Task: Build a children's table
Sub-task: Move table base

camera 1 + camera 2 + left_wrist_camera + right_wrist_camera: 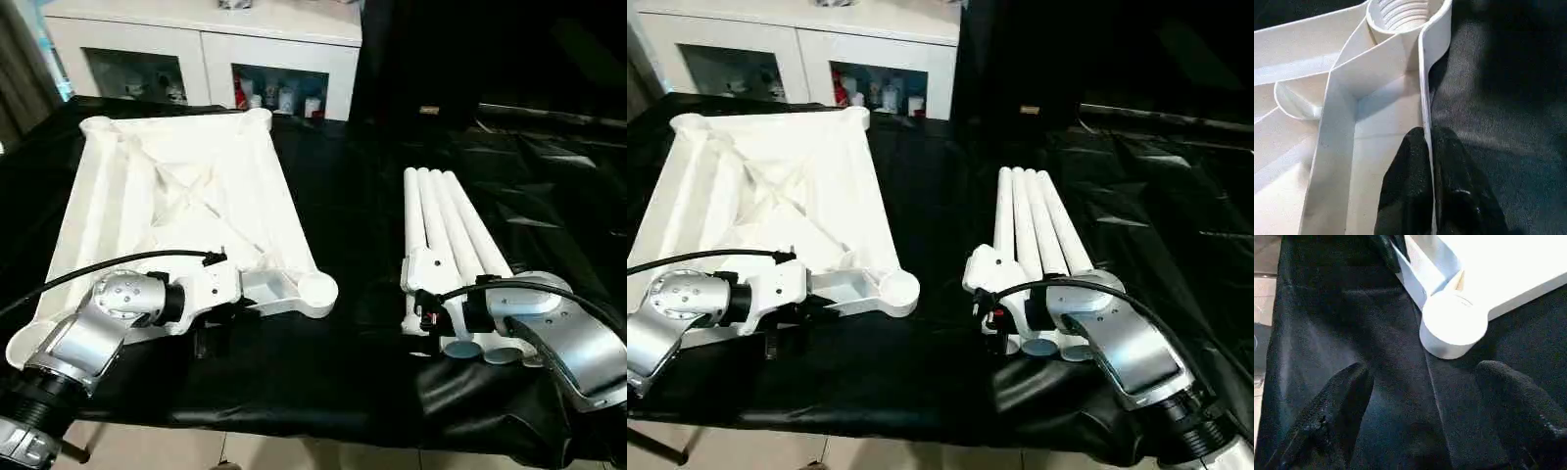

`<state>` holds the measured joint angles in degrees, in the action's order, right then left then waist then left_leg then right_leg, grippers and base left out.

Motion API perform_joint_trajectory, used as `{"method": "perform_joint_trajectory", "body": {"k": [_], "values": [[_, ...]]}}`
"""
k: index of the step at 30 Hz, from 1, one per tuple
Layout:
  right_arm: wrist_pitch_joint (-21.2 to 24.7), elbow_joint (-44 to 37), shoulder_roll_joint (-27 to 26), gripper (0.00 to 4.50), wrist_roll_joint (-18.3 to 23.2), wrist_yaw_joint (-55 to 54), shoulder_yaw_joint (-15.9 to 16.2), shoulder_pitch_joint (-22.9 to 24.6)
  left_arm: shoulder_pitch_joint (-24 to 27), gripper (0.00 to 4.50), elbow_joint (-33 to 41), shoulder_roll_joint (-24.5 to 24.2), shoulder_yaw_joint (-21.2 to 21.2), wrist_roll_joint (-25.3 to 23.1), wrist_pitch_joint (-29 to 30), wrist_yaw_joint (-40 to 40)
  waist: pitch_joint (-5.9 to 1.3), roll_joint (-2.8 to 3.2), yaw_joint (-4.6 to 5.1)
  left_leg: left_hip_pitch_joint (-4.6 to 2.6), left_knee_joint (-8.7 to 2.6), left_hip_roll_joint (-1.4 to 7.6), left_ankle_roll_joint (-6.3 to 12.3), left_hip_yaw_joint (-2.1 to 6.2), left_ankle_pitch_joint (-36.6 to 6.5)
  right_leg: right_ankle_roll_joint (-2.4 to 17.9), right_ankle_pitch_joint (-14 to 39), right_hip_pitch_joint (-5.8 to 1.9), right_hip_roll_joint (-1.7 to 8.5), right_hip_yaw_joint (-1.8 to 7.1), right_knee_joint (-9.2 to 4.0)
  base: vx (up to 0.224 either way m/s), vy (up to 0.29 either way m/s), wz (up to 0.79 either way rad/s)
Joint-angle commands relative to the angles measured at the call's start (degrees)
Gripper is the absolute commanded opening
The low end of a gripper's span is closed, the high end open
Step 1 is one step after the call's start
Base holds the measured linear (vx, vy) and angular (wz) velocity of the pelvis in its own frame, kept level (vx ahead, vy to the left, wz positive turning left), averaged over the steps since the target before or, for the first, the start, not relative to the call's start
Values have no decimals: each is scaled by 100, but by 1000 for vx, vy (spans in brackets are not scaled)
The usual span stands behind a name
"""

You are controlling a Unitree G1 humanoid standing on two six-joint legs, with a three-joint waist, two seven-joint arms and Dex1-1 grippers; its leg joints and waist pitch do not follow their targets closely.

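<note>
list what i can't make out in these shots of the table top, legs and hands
- Near ends of some legs: eye views, partly covered by the right arm.
- Right hand: eye views, hidden behind its own wrist; the right wrist view shows it open over the black cloth.
- Table top: left eye view, part of its near edge sits behind the left arm.
- Left hand shut on the rim: fingertips barely visible in eye views.
- Cabinet contents: too small.

Left arm enters from lower left of the head view, silver forearm angled up-right. Left gripper point(1429, 181): fingers point(1405, 191) pinched together on a thin white wall. Right arm enters from lower right, forearm angled up-left. Right gripper point(1430, 416): fingers point(1337, 411) spread wide, nothing between them.
</note>
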<state>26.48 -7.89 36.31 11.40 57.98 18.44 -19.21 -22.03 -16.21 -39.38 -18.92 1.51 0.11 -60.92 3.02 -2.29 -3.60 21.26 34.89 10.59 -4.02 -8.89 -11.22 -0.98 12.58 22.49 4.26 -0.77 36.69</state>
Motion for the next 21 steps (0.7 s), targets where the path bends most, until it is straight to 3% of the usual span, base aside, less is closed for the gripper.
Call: {"method": "perform_joint_trajectory", "body": {"k": [1, 2, 6, 8, 11, 14, 15, 16, 17, 19, 20, 21], "values": [[-59, -6, -19, 377, 20, -21, -152, -36, -219, 31, 133, -37, 358, 197, -40, 84, -348, 62, -25, -87, -454, 193, -19, -9, -973, 1375, 129, -231, 270, 155, -373, 0, 0, 0], [29, -60, -66, 377, 119, -52, -233, -23, -205, 71, 343, -76, 501, 459, 204, -47, -350, 51, -22, -84, -453, 193, -19, -11, -961, 1379, 105, -234, 269, 154, -368, 0, 0, 0], [172, -185, -151, 377, 303, -128, -395, 8, -99, 80, 885, -213, 783, 954, 793, -267, -355, 43, -33, -72, -433, 183, -7, -28, -757, 1527, -221, -234, 256, 146, -320, 0, 0, 0], [341, -279, -219, 377, 417, -254, -529, 25, -8, 116, 1265, -334, 1002, 1249, 1171, -324, -323, 29, -18, -77, -445, 178, -21, -47, -906, 1463, 113, -226, 247, 154, -346, 0, 0, 0], [596, -353, -344, 377, 323, -710, -717, -16, 18, 114, 1642, -369, 1321, 1514, 1490, -134, -300, 30, -6, -92, -459, 187, -134, -72, -1041, 1333, 530, -198, 233, 162, -377, 0, 0, 0], [1567, -246, -745, 377, -79, -1861, -1056, -381, -101, 158, 1820, 3, 1592, 1317, 1532, 725, -321, 61, 11, -107, -458, 169, -282, -76, -1015, 1279, 588, -185, 211, 156, -382, 0, 0, 0], [1768, -214, -842, 377, -49, -1985, -1144, -443, -127, 158, 1812, 109, 1595, 1231, 1558, 912, -316, 127, 30, -109, -456, 162, -345, -75, -1053, 1257, 567, -181, 198, 163, -380, 0, 0, 0], [1986, -178, -949, 377, -17, -2120, -1239, -509, -156, 161, 1802, 224, 1598, 1137, 1586, 1115, -312, 106, 42, -113, -457, 159, -361, -76, -1066, 1244, 567, -187, 187, 165, -394, 0, 0, 0], [2441, -117, -1188, 377, 47, -2424, -1471, -622, -194, 161, 1822, 455, 1617, 1050, 1796, 1489, -336, 149, 21, -128, -437, 151, -393, -73, -1048, 1229, 527, -187, 198, 169, -372, 0, 0, 0], [2803, -104, -1399, 404, 75, -2725, -1655, -709, -191, 192, 1888, 689, 1644, 1028, 2019, 1858, -351, 146, 30, -106, -433, 147, -420, -77, -913, 1205, 284, -208, 188, 169, -360, 0, 0, 0], [3460, -222, -1766, 410, -41, -3176, -1873, -784, -25, 201, 2135, 911, 1587, 1159, 2326, 2047, -366, 148, 34, -97, -427, 138, -444, -71, -765, 1210, 77, -219, 180, 165, -336, 0, 0, 0], [3819, -333, -1986, 416, -133, -3439, -1942, -817, 120, 208, 2338, 983, 1502, 1167, 2433, 2109, -379, 55, 31, -87, -429, 140, -427, -76, -605, 1225, -96, -235, 176, 157, -341, 0, 0, 0]]}}
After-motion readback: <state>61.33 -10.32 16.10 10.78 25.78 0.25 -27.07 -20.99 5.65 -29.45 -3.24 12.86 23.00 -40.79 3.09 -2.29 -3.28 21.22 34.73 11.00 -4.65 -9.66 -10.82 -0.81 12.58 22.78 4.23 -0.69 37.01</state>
